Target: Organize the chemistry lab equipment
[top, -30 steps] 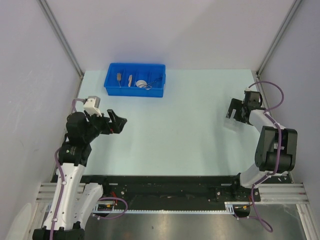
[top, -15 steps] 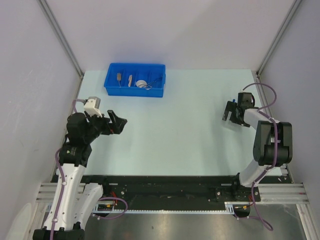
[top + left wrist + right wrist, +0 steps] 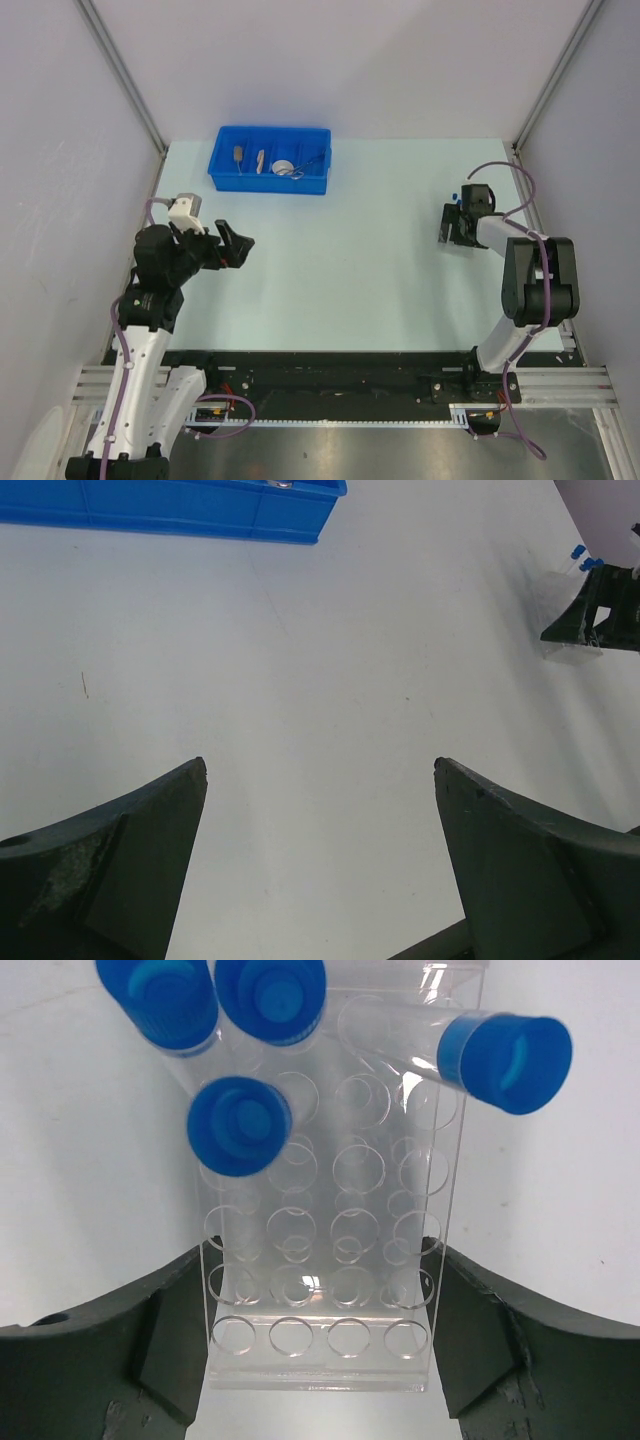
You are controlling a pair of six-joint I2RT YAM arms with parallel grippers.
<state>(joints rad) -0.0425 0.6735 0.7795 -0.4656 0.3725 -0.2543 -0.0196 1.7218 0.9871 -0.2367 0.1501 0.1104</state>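
A clear plastic tube rack [image 3: 345,1170] stands on the table at the right. It holds several clear tubes with blue caps [image 3: 240,1125], all leaning. My right gripper [image 3: 322,1252] straddles the rack's near end, and its fingers [image 3: 175,1320] press against both side walls. In the top view the right gripper [image 3: 452,222] is at the table's right side. My left gripper [image 3: 240,243] hangs open over bare table at the left, with nothing between its fingers [image 3: 150,830]. Silver wire tongs [image 3: 305,165], a white round dish [image 3: 284,167] and tan wooden-handled tools [image 3: 240,154] lie in the blue bin.
The large blue divided bin [image 3: 270,180] sits at the far left of the table, and its front wall [image 3: 170,505] shows in the left wrist view. Grey walls close in the table on three sides. The right gripper [image 3: 600,610] with the blue caps appears far right in that view.
My right gripper has moved left and down over the tube rack, and its jaws have narrowed onto the rack's sides. The left arm has not moved.
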